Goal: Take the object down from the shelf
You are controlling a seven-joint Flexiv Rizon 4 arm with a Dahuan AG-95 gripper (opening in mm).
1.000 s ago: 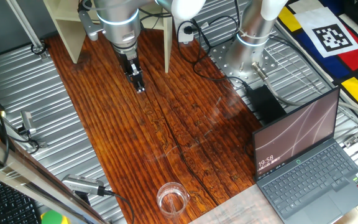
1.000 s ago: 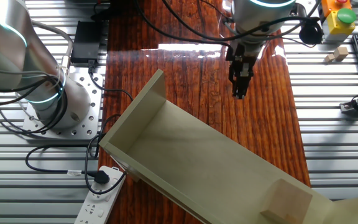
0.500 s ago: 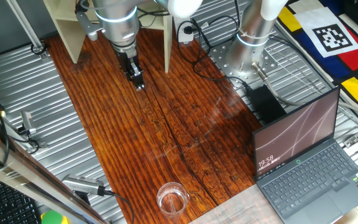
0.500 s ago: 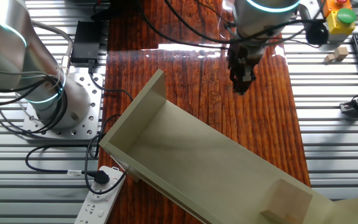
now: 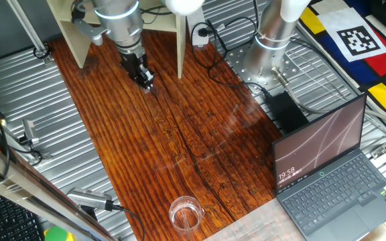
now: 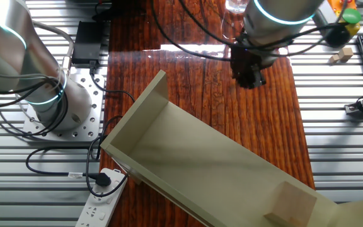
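Hand (image 5: 147,84) near shelf (image 6: 213,167), square wooden cube (image 6: 290,203) atop

We see bright, even light from above in both views. A white glare band lies across the wooden table (image 6: 194,53) in the other fixed view, and a fainter sheen in one fixed view. The shelf (image 6: 213,170) carries soft shadows. The gripper (image 6: 252,77) looks slightly motion-blurred.
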